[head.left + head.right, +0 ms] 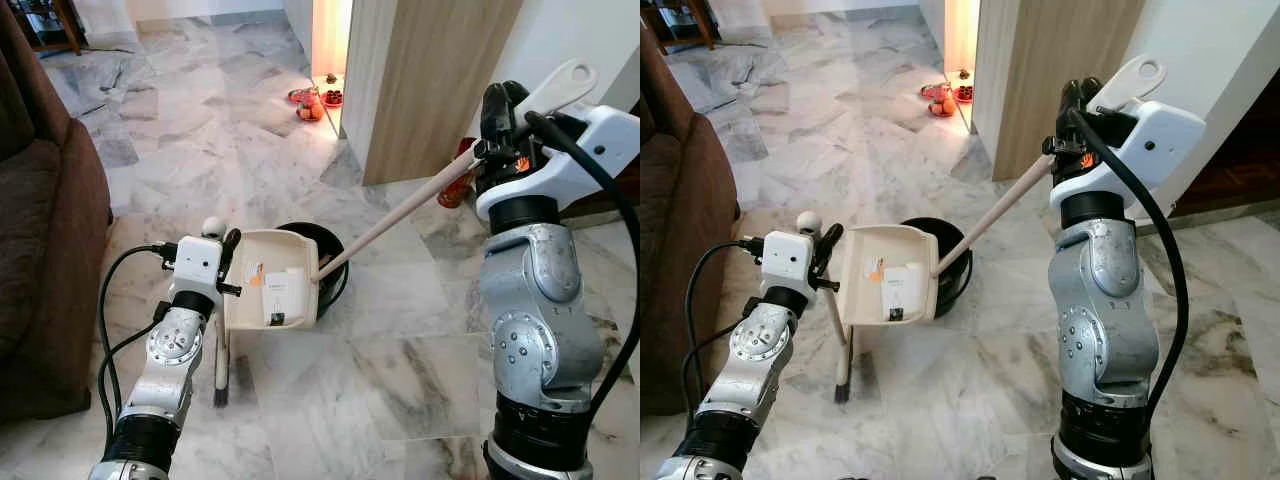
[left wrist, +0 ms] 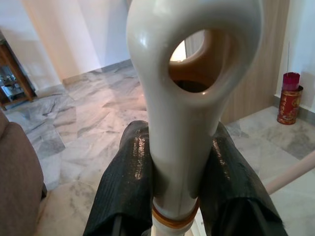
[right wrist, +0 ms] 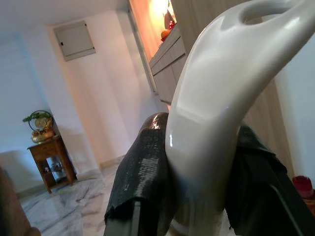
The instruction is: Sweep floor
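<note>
A: The right gripper point(image 3: 197, 196) is nearest, jaws pinching the cream plastic dustpan handle point(image 1: 990, 215); its pan sits far below them.

B: The left gripper point(image 2: 179, 196) clamps the cream long-handled broom point(image 1: 885, 275).

A: Tilt the dustpan and debris spills.

B: The pan's upright is clear of the bristles.

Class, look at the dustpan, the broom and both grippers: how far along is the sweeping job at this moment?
Done: bits of litter, including a white card, already lie in the cream dustpan. In hand: the left gripper is shut on the broom handle, and the right gripper is shut on the dustpan handle, the black broom head at the pan's edge. Left: emptying the pan, by my judgement.
</note>
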`<state>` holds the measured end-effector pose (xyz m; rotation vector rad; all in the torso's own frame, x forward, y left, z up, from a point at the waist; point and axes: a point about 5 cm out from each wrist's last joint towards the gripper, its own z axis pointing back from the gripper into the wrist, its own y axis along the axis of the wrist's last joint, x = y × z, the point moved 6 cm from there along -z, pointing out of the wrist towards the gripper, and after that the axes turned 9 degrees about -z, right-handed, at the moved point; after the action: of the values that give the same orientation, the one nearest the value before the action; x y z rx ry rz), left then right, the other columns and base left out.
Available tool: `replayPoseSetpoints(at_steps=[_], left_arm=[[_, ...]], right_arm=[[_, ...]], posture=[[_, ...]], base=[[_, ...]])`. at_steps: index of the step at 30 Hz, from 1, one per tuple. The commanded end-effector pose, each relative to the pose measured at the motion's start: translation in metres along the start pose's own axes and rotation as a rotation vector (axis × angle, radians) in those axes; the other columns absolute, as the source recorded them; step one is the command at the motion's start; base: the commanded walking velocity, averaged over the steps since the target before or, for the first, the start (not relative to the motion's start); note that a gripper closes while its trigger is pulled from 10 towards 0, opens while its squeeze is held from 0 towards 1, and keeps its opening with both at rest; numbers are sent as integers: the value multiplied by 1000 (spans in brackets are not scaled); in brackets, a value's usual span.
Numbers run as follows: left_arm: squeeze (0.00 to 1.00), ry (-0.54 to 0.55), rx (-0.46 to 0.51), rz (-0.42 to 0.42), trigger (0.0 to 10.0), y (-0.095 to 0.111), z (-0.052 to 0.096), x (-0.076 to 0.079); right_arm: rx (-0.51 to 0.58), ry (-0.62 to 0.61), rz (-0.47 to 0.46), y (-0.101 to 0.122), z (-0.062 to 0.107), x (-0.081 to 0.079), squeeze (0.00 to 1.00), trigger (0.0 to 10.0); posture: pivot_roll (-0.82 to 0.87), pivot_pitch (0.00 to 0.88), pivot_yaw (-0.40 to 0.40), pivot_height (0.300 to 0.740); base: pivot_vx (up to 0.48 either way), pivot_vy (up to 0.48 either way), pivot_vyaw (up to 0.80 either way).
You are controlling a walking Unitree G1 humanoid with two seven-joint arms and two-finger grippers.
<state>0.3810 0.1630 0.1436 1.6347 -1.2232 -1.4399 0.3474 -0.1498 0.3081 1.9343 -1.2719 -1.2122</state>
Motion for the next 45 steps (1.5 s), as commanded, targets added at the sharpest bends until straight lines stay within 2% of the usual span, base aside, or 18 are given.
replayPoseSetpoints(at_steps=[1,11,14,31,45], left_arm=[[0,21,42,-24,10000,9,-1,-7],[0,32,43,-27,10000,9,-1,-9],[0,32,41,-28,10000,9,-1,-9],[0,37,40,-32,10000,9,-1,-10],[0,39,41,-33,10000,9,-1,-10]], right_arm=[[76,22,-18,17,0,-7,0,10000],[120,48,-14,25,-1,-12,0,10000],[118,73,-4,25,-1,-17,0,10000],[121,99,-6,25,0,-22,0,10000],[119,110,-16,24,0,-25,0,10000]], posture=[[-41,107,-37,740],[-42,111,-37,740],[-43,114,-39,740],[-42,115,-38,740],[-40,110,-41,740]], base=[[255,0,0],[259,0,0],[270,0,0],[276,0,0],[277,0,268]])
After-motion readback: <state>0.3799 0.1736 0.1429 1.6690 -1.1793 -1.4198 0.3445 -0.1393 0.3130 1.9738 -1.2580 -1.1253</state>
